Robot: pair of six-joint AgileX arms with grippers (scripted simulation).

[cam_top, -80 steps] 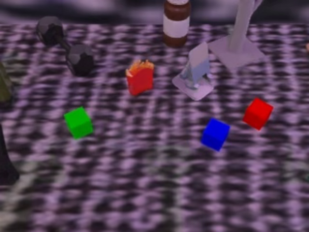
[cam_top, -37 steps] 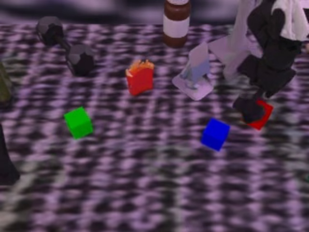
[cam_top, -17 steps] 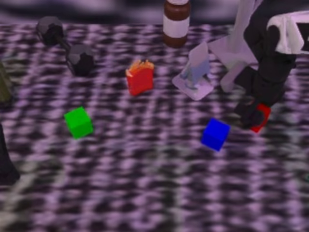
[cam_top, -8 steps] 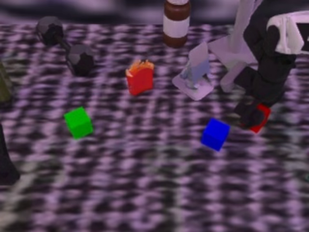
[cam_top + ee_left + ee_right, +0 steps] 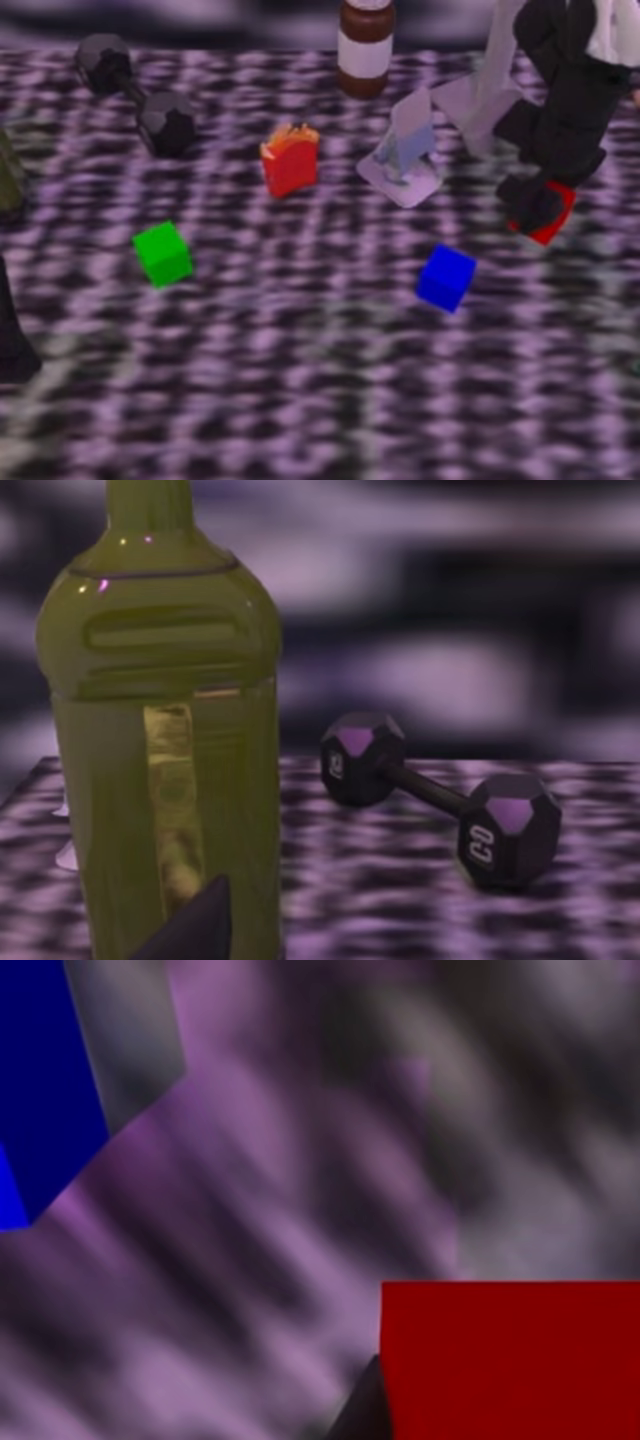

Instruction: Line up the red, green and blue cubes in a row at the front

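At the right side of the table, my right gripper (image 5: 537, 207) sits closed around the small bright red cube (image 5: 555, 215), which shows only as a red edge poking out past the dark fingers in the top view. Half a second ago that cube sat lower in the picture and nearer the deep blue cube (image 5: 446, 278); now cube and gripper together have shifted up and to the right, and the arm stands more upright over them. I judge this to mean the grasp has taken and the red cube has been lifted off the purple-and-black patterned tabletop (image 5: 320, 400), ready to be carried toward the front. From the right wrist view, the red cube fills the corner close under the camera with a dark fingertip (image 5: 362, 1410) pressed against its side, and the blue cube shows farther off. Well apart on the left lies the bright green cube (image 5: 162, 254), untouched. My left arm stays parked at the left edge, its camera facing an olive-green glass bottle (image 5: 165, 730) and a black hex dumbbell (image 5: 440, 805)
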